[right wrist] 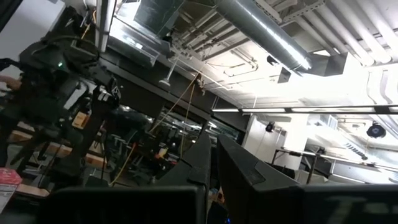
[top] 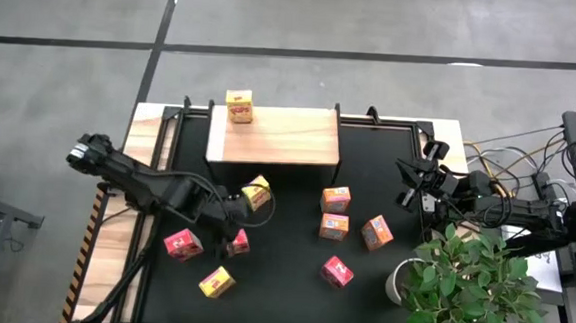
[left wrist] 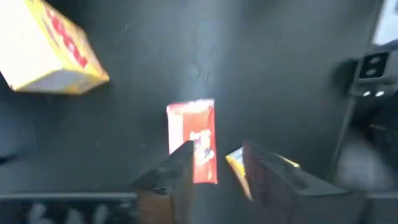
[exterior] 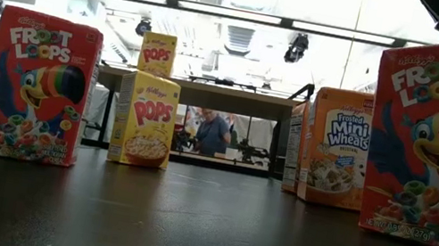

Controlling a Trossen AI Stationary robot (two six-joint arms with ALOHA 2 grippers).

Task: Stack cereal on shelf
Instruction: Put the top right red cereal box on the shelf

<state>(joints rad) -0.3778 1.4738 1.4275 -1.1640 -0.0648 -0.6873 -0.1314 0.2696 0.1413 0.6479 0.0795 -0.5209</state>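
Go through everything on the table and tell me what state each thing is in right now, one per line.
Wooden shelf: holds one box only.
Yellow box on shelf: upright, near the shelf's left end.
Other eight cereal boxes: scattered on the black mat, not stacked.
Pink-red box: standing upright on the mat in front of the left gripper.
Left gripper: open, holding nothing.
Right gripper: shut, empty, waiting at the mat's right edge.

The setting is a robotics lab or industrial test hall. A bare concrete floor marked with dark lines surrounds the table, and loose cables lie at its right edge. Exposed ductwork and strip lights hang from an open ceiling, metal stands stand about, and a person sits at benches beyond.
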